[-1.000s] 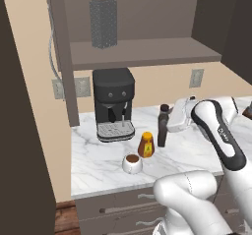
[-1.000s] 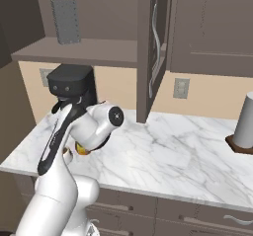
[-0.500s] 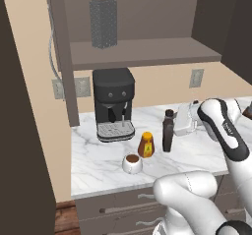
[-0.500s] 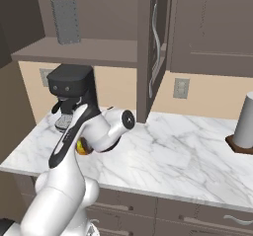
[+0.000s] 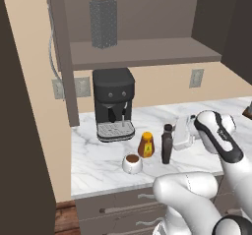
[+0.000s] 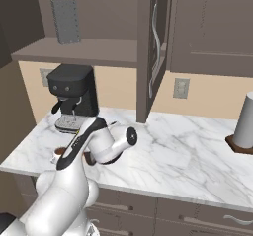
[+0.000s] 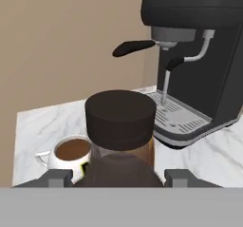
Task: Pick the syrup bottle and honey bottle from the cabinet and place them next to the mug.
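The syrup bottle (image 5: 167, 145) is dark brown with a near-black cap. The honey bottle (image 5: 145, 145) is amber-orange with a yellow label. The mug (image 5: 132, 164) is white, its liquid dark brown. The coffee machine (image 5: 113, 103) is black with a silver drip grate. The countertop (image 5: 98, 160) is white marble with grey veins. The cabinet (image 5: 147, 27) is dark brown; its box grater (image 5: 103, 20) is speckled grey.

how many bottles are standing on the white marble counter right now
2. The tall dark brown syrup bottle stands between the gripper fingers; the squat amber honey bottle stands left of it, beside the white mug.
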You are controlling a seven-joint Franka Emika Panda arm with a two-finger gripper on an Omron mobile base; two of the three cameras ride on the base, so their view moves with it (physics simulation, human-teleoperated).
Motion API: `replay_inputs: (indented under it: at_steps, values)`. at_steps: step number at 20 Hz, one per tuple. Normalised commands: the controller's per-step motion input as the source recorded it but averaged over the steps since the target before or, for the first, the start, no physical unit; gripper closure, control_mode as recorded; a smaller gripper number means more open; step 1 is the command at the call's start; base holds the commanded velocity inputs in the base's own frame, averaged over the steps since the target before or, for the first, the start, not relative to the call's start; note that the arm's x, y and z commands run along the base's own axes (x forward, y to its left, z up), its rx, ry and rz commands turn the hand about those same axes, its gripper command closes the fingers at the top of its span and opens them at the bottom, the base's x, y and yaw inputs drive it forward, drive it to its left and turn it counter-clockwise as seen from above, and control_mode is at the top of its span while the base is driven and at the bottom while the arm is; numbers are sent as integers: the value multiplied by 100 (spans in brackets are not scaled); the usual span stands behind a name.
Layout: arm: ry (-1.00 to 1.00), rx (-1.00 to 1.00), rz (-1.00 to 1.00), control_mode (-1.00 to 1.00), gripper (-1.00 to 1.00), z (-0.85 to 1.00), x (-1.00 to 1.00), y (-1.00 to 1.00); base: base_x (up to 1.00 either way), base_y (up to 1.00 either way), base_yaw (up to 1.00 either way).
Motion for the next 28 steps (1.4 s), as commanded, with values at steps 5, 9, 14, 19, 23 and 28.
replay_inputs:
  at_steps: [5,9,14,19,23,28]
  values:
    - [0,4,0,-100,100,-4,24,0,0,0,0]
    - [1,4,0,-100,100,-18,28,-2,0,0,0]
    - [11,0,0,-100,100,-23,1,-8,0,0,0]
    - [4,0,0,-100,100,-7,0,-21,0,0,0]
    - [2,0,0,-100,100,-7,0,-10,0,0,0]
    - [0,0,0,-100,100,-23,0,0,0,0,0]
